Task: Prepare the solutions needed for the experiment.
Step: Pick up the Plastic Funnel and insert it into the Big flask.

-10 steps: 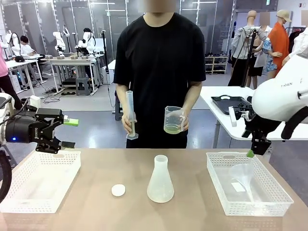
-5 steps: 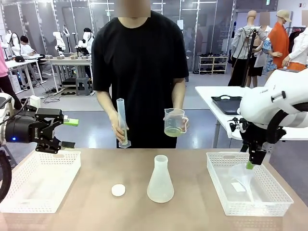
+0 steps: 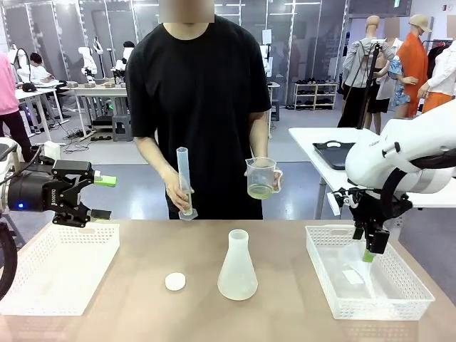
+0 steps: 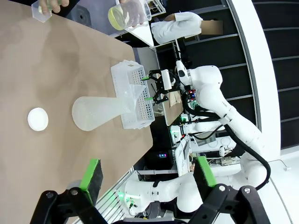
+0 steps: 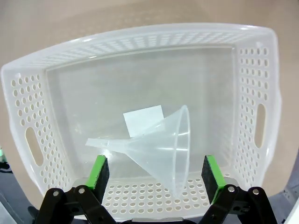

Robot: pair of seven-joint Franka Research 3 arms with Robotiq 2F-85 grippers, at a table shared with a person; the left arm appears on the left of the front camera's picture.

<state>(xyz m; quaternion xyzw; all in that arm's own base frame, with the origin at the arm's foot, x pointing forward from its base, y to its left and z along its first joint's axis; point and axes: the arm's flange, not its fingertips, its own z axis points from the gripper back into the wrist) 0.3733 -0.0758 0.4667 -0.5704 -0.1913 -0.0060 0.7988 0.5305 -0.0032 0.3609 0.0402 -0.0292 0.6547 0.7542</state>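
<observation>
Solution, pale yellow, sits in the beaker the person holds past the tan table, behind the flask; a busy workshop lies beyond. Left wrist: left gripper gapes wide, empty. Right wrist: right gripper, wide and empty, hangs over the funnel in the basket; best pinch its cone squarely, gently.

Cropped / hard to see
L wrist view: cylinder, beaker cut by top edge. Front: flask contents unclear; funnel in basket faint.
</observation>
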